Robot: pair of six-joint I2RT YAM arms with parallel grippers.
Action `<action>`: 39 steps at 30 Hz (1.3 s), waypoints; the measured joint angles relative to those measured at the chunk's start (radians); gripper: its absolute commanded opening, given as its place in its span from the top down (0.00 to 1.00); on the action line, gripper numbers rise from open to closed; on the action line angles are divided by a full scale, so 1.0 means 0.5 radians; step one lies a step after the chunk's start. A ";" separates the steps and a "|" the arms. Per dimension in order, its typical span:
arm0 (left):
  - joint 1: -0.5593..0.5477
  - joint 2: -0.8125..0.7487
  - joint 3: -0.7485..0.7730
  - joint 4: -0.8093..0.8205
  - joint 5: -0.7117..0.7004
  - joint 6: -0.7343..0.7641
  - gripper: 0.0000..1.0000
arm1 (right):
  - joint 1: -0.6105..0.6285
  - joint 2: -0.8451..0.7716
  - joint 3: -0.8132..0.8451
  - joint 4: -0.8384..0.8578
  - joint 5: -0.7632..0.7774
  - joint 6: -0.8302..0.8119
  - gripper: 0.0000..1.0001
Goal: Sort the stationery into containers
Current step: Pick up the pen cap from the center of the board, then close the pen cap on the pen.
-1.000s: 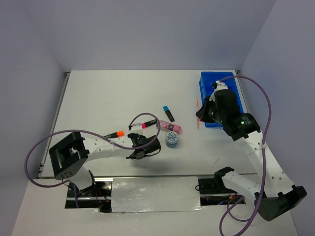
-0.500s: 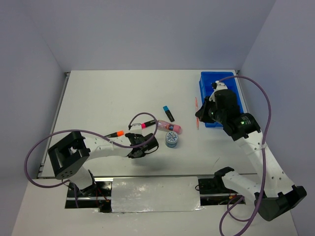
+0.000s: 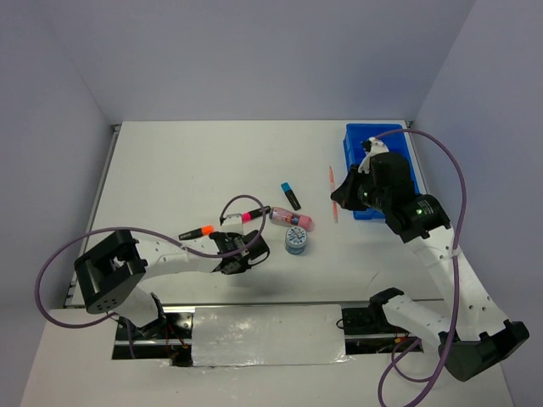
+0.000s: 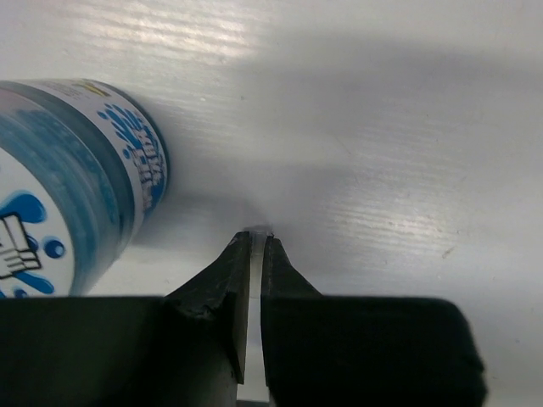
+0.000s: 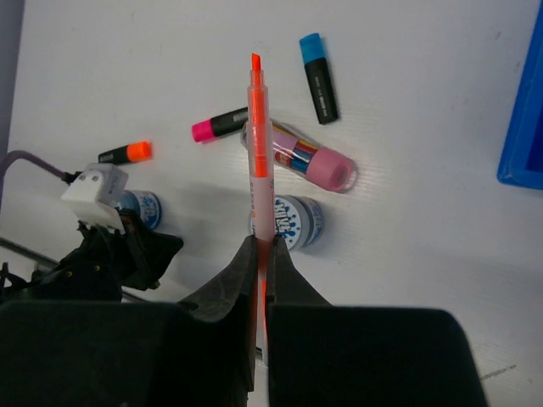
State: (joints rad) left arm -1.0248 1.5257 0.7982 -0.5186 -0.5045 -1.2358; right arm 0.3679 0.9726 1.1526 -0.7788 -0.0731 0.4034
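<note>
Your left gripper [image 4: 254, 239] has closed up since a second ago, with nothing between its tips, I think. The round, shiny blue-white jar [image 4: 59, 195] lies just beside it, well left of the blue plastic tray [image 3: 349, 161]. Your right gripper [image 5: 259, 248] still pinches the thin orange pen [image 5: 259, 144], now a bit further from the tray.

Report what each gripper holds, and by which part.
Right gripper: thin orange pen, pinched around its middle. Left gripper: shut on nothing, beside the round blue-white jar.
</note>
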 measured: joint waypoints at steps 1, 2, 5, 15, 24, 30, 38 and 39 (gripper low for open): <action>0.001 0.000 0.020 -0.030 0.026 0.002 1.00 | -0.004 0.001 0.000 0.015 -0.038 0.000 1.00; 0.000 0.001 0.043 -0.065 0.055 0.006 1.00 | -0.009 0.001 0.000 0.028 -0.076 0.001 1.00; 0.001 -0.009 0.227 -0.232 0.098 0.048 1.00 | -0.046 0.000 -0.002 0.071 -0.224 -0.012 1.00; 0.561 -0.452 1.239 0.167 0.531 0.534 1.00 | -0.070 -0.282 -0.354 0.581 -0.941 0.008 1.00; 0.807 -0.651 1.028 1.087 1.261 0.614 1.00 | 0.095 -0.480 -0.615 1.241 -1.153 0.517 1.00; 0.809 -0.652 0.840 1.379 1.530 0.529 1.00 | 0.287 -0.405 -0.505 1.334 -1.094 0.531 1.00; 0.809 -0.722 0.803 1.565 1.600 0.475 1.00 | 0.434 -0.314 -0.429 1.339 -0.976 0.514 1.00; 0.809 -0.733 0.793 1.583 1.600 0.472 1.00 | 0.437 -0.307 -0.429 1.340 -0.967 0.514 1.00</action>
State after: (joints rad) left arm -0.6205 1.1591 1.1946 0.2729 0.2955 -0.9997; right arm 0.5865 0.8192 0.9382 -0.1089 -0.5568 0.6605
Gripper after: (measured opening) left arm 0.170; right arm 0.029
